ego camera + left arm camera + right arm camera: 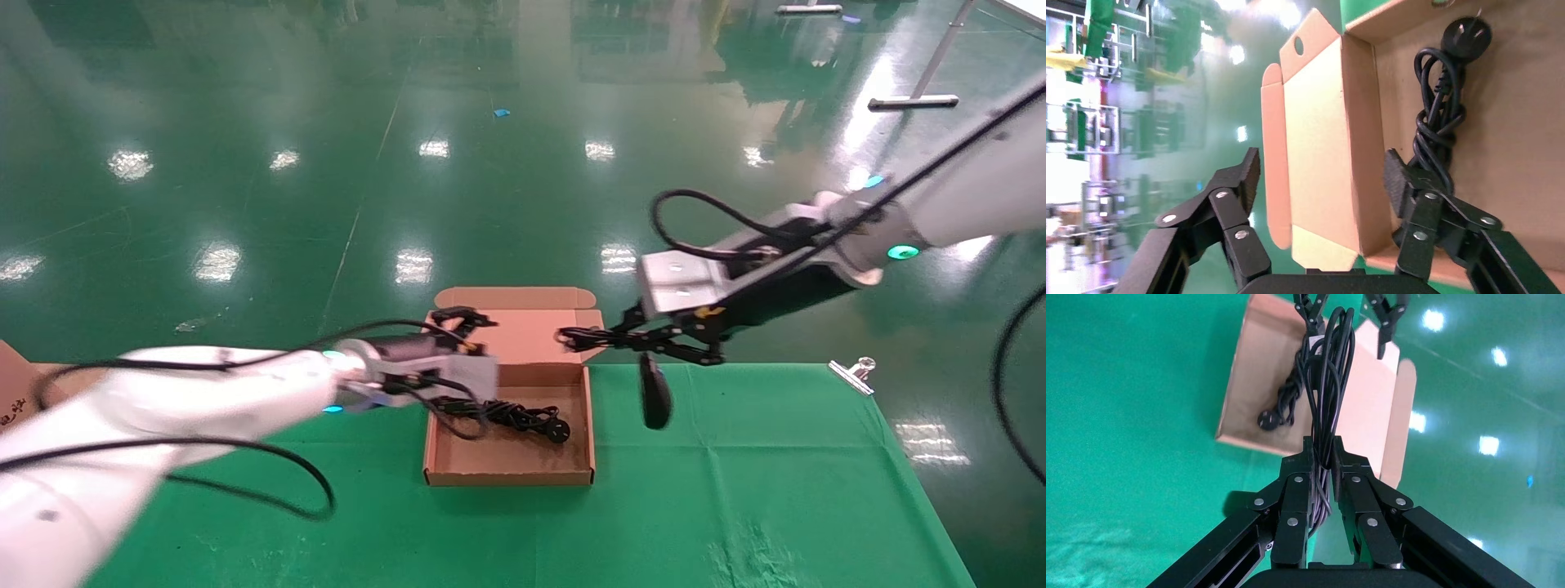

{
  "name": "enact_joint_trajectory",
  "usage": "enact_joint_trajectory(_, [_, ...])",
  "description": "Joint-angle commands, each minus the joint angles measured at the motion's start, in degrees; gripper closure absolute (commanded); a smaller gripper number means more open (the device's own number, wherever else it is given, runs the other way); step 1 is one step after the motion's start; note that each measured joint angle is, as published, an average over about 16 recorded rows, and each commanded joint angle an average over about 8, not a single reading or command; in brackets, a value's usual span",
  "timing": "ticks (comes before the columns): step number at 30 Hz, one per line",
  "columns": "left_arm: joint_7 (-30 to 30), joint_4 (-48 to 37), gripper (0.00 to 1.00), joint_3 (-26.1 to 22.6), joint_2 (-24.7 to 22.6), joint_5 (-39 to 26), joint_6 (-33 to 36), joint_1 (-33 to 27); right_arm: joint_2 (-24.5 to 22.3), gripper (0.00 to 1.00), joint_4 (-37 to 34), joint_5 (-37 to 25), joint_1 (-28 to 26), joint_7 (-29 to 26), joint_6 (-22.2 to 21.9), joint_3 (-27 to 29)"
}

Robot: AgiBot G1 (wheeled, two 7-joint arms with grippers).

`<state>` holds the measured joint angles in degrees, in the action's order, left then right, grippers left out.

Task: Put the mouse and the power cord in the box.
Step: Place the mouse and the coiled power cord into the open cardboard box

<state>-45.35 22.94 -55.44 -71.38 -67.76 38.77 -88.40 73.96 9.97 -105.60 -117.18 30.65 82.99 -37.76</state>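
Observation:
The box stands open on the green table, its lid flap raised at the far side. The power cord lies coiled inside it, plug end toward the right wall. My left gripper is open and straddles the box's back wall and lid at the left corner, one finger inside next to the cord. My right gripper hovers over the box's far right corner, shut on the mouse's bundled cable. The mouse dangles below it, just outside the box's right wall.
A metal clip lies at the table's far right edge. A piece of brown cardboard shows at the far left. The green cloth stretches in front of and to the right of the box. Beyond the table is shiny green floor.

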Motion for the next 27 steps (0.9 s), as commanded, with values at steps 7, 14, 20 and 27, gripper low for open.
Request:
enact_joint_trajectory(7, [0.77,5.46,0.0,4.8,13.06,7.66,10.99,-0.25,4.11,1.0,5.29,-0.48,2.68,-3.69,-2.86,-1.94])
enact_joint_trajectory(14, [4.21,16.11,0.0,7.09,25.76,11.22,14.35,2.98,4.94,1.0,18.95,2.42,8.73,-12.79,-9.3,-8.51])
enact_joint_trajectory(20, [7.52,24.46,0.0,8.55,34.12,13.93,12.49,8.03,5.05,1.0,27.94,6.34,13.44,-19.7,-20.35,-17.12])
enact_joint_trajectory(27, [9.12,31.39,0.0,8.62,39.03,14.36,8.8,12.72,5.02,1.0,32.46,9.35,17.75,-23.48,-34.92,-26.87])
